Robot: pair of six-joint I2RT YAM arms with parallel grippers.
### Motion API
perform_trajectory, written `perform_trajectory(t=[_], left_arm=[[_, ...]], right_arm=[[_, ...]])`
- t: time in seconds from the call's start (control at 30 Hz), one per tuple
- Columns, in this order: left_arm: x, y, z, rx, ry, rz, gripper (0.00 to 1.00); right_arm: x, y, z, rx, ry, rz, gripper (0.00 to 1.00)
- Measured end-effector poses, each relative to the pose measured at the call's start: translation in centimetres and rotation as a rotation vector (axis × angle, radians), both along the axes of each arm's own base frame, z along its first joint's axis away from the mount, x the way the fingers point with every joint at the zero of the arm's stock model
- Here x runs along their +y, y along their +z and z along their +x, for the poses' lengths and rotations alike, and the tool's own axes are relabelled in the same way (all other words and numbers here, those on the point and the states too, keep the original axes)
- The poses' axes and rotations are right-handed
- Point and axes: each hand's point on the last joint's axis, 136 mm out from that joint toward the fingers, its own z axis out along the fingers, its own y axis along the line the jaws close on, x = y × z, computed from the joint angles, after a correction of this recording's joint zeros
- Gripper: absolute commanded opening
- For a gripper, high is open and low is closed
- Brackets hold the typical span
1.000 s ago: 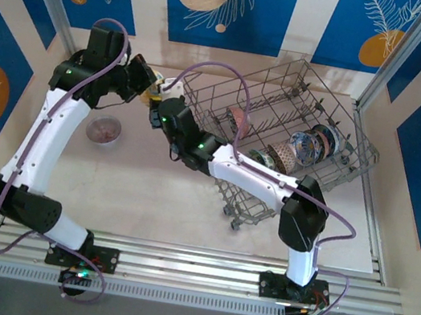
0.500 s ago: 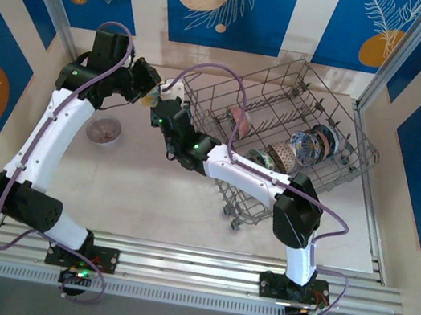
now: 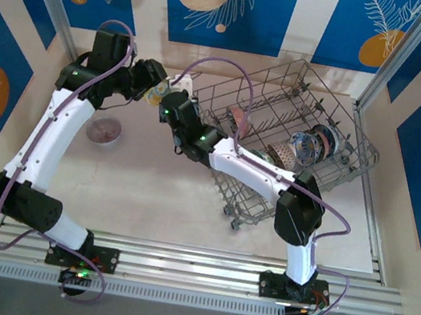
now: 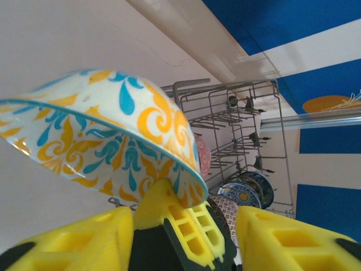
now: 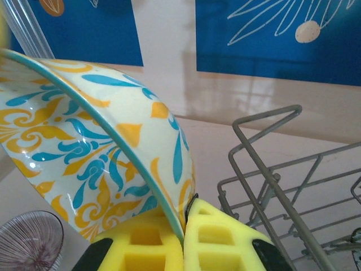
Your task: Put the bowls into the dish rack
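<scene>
Rim of yellow-blue bowl [image 5: 101,152] clamped in right gripper [image 5: 183,237], left of dish rack [image 3: 284,89]; left gripper [image 4: 189,231] jaws apart at bowl's left side

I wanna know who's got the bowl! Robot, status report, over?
Left hand open. Right hand shut on yellow-and-blue bowl rim. Bowl aloft beside dish rack; nothing in between.

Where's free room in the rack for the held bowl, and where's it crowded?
Free for the yellow bowl: the dish rack's left end, between its left wall and the pink bowl. Crowded: its right half, packed with upright bowls. The table's near middle is bare.
</scene>
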Motion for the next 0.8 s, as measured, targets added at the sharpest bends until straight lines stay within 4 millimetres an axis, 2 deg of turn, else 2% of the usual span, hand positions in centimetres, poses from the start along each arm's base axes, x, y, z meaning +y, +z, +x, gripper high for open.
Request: perform_trajectory(t=[0.1, 0.5, 0.63, 0.8], left_arm=[[0.2, 1.1, 0.1, -0.035, 0.004, 0.009, 0.70], [1.0, 3.7, 0.4, -0.118, 0.024, 0.048, 0.80], [1.3, 3.9, 0.3, -0.129, 0.026, 0.069, 0.83], [1.8, 5.3, 0.0, -0.164, 0.035, 0.103, 0.84]], right_arm=[[-0.5, -0.7, 0.3, 0.028, 0.002, -0.013, 0.00], [-1.5, -2.3, 0.3, 0.113, 0.016, -0.033, 0.00], [-2.1, -1.7, 0.4, 0.121, 0.011, -0.019, 0.00], [-3.2, 0.7, 0.4, 0.093, 0.003, 0.018, 0.00]])
